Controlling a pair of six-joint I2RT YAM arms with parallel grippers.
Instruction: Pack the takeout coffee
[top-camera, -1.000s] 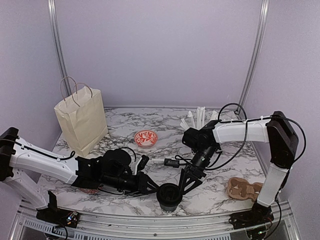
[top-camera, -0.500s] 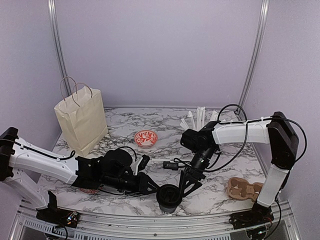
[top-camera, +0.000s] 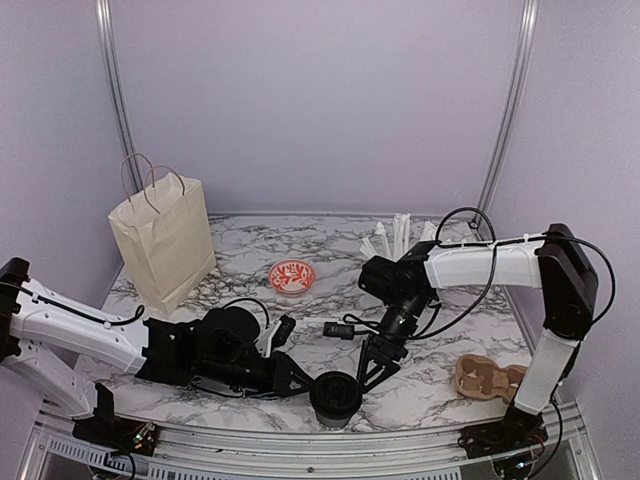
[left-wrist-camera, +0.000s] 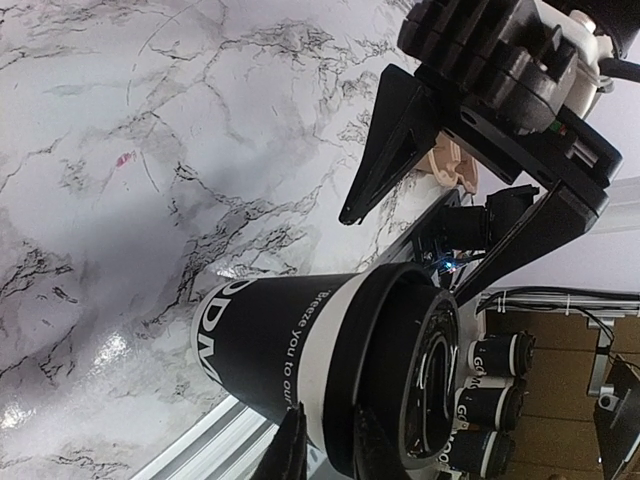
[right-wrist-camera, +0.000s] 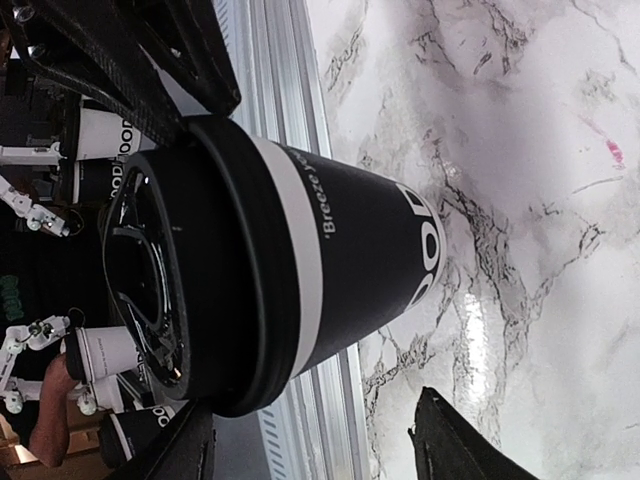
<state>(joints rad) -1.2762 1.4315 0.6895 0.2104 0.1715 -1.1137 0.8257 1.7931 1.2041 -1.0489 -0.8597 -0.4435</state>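
The takeout coffee (top-camera: 335, 396) is a black paper cup with a white band and white print, and its black lid is on. It is at the table's front edge, between my two grippers. My left gripper (top-camera: 303, 380) reaches it from the left. In the left wrist view, the narrow-set left gripper (left-wrist-camera: 326, 445) pinches the cup (left-wrist-camera: 270, 350) at its lidded rim. My right gripper (top-camera: 372, 368) is wide open just right of the cup with one finger at its lid. In the right wrist view, the cup (right-wrist-camera: 340, 260) lies beyond the spread right gripper (right-wrist-camera: 312, 415).
A tan paper bag (top-camera: 163, 240) stands at the back left. A red-and-white bowl (top-camera: 291, 276) sits mid-table. A cup of white wrapped straws (top-camera: 400, 235) stands at the back. A brown pulp cup carrier (top-camera: 487, 378) lies front right. The metal front rail (top-camera: 300, 440) runs just below the cup.
The cup has shifted slightly towards the front left together with my left gripper. My right gripper is still by the lid.
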